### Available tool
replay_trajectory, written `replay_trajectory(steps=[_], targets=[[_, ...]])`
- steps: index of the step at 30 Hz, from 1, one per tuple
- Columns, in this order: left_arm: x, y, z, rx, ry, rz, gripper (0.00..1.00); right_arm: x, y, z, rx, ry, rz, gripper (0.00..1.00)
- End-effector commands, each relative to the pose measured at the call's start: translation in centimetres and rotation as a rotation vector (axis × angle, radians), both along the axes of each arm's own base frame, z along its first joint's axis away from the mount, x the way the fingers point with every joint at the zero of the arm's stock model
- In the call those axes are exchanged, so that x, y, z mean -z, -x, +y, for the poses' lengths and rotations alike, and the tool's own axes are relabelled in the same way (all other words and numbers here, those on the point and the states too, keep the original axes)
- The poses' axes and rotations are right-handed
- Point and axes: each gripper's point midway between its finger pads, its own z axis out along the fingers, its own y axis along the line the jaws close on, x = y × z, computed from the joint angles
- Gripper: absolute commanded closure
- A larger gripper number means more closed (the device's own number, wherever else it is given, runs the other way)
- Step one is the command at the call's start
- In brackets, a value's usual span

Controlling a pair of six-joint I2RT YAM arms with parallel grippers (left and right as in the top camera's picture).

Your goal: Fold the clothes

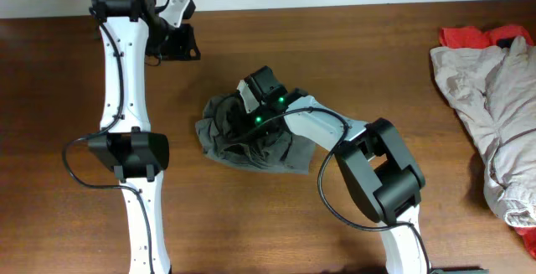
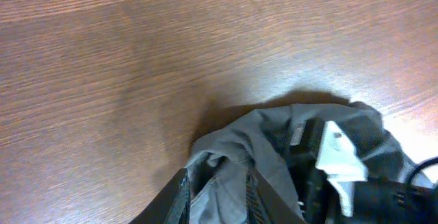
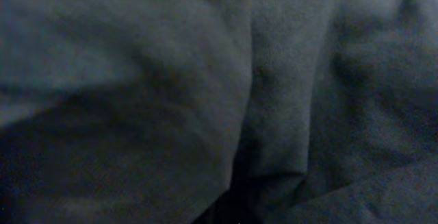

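Note:
The clothes, a pair of grey-olive shorts (image 1: 243,144), lie crumpled in a heap near the middle of the wooden table. My right gripper (image 1: 255,98) is pressed down into the top of the heap. In the right wrist view only dark folds of the shorts (image 3: 274,80) show, and the fingers are hidden. My left gripper (image 1: 186,49) hovers up and to the left of the heap, apart from it. Its fingers stand a little apart around nothing, and the shorts (image 2: 274,142) show beyond them in the left wrist view, with the right arm's wrist (image 2: 337,157) on top.
A pale beige garment (image 1: 494,115) lies bunched at the table's right edge, with a red cloth (image 1: 473,35) behind it. Bare wood (image 1: 368,56) lies between the heap and those garments. The table's back edge runs along the top of the overhead view.

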Motion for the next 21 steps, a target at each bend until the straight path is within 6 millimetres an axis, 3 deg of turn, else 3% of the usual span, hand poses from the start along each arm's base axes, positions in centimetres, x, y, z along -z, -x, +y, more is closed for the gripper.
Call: replay_trajectory(steps=[1,4,7,9,13,17,21], targets=[[-3.6,0.4,-0.6,0.008,0.063,-0.07,0.73,2.5,1.0,-1.3,0.018,0.058,0.054,0.95],[-4.5,0.6,-0.8,0.008,0.07,-0.087,0.73,-1.2,0.5,-1.1,0.014,0.009,0.008,0.92],[-5.8,1.1,-2.3,0.039,0.14,-0.101,0.72,-6.7,0.2,-2.4,0.032,-0.002,-0.071,0.89],[-6.2,1.4,-3.4,0.063,0.159,-0.102,0.72,-9.7,0.0,-4.2,0.084,0.029,-0.114,0.88],[-6.1,2.1,-6.1,0.133,0.156,-0.105,0.73,-13.7,0.9,-8.9,0.222,0.106,-0.115,0.92],[-5.6,2.9,-8.7,0.193,0.094,-0.109,0.81,-15.2,2.6,-12.6,0.297,0.153,-0.051,0.96],[-4.0,3.6,-10.2,0.231,-0.042,-0.1,0.85,-14.1,4.5,-15.3,0.357,0.211,0.079,0.96]])
